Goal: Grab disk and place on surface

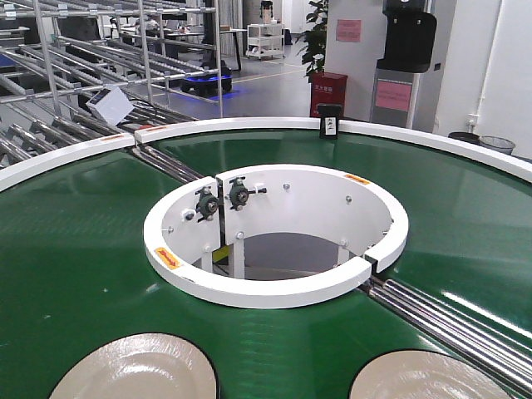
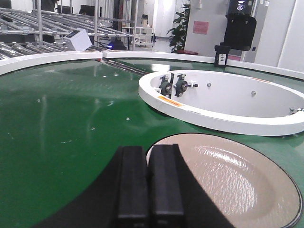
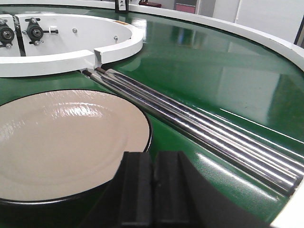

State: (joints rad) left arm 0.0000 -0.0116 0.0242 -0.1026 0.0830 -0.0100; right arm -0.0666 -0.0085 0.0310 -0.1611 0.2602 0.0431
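We noted two cream disks lying flat on the green conveyor belt: the left disk, and the right disk beside the steel rollers. We found the left end effector closed, pads together, gripping nothing, held well above the table. We found the right end effector likewise closed and empty.

No legible text, pink wall sign and orange stickers seemingly printed; unreadable
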